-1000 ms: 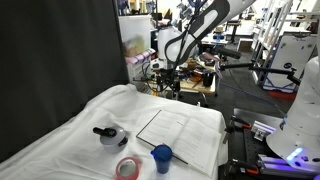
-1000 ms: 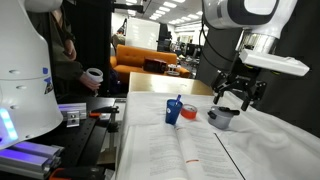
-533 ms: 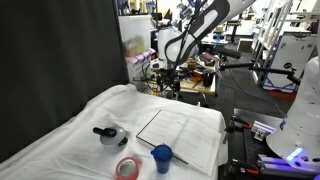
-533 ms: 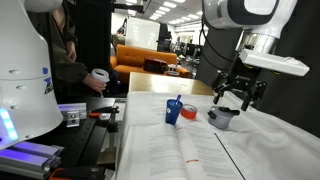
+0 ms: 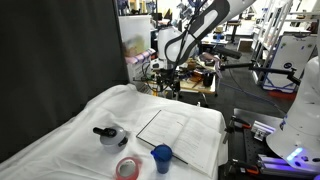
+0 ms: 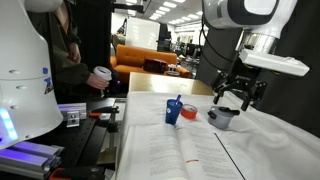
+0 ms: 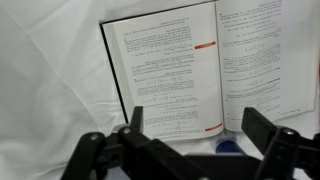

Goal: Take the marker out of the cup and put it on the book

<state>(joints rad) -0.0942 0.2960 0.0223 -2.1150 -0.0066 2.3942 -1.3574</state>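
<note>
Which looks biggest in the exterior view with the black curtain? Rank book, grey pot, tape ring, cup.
1. book, by far
2. grey pot
3. tape ring and cup: look alike, and both are nearest the camera, so unranked

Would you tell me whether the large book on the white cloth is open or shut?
Open: the large white-paged book lies spread flat, printed pages showing either side of its fold.

A robotics lab: white robot (image 5: 305, 110), cluttered benches (image 5: 195, 75), orange sofa (image 6: 140, 55).
</note>
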